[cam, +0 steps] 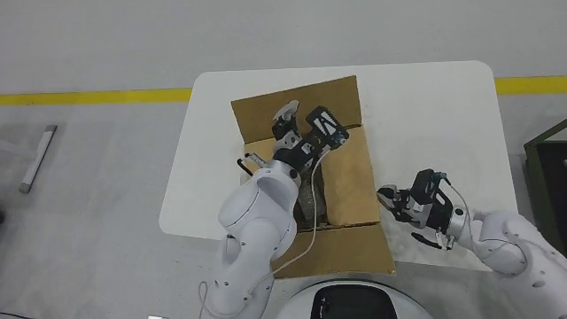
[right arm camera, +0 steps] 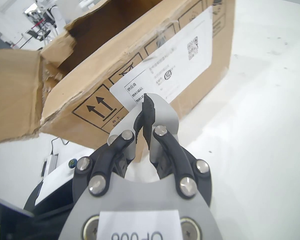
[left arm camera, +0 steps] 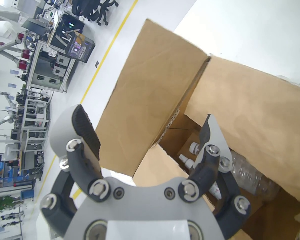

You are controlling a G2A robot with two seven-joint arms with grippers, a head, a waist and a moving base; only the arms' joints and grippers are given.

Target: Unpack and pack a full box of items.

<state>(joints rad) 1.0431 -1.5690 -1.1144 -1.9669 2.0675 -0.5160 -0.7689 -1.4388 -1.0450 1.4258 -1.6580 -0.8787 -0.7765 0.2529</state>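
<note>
A brown cardboard box stands in the middle of the white table with its flaps folded outward. My left gripper hovers over the far part of the box's opening, open and holding nothing. Inside the box lie small white bottles and a clear plastic bottle. My right gripper sits low over the table just right of the box, shut and empty, its tips close to the white label on the box's side wall.
The box's near flap hangs toward the table's front edge, and one edge of a flap is torn. Bare table lies right of the box and beyond it. A dark green bin stands off the table's right side.
</note>
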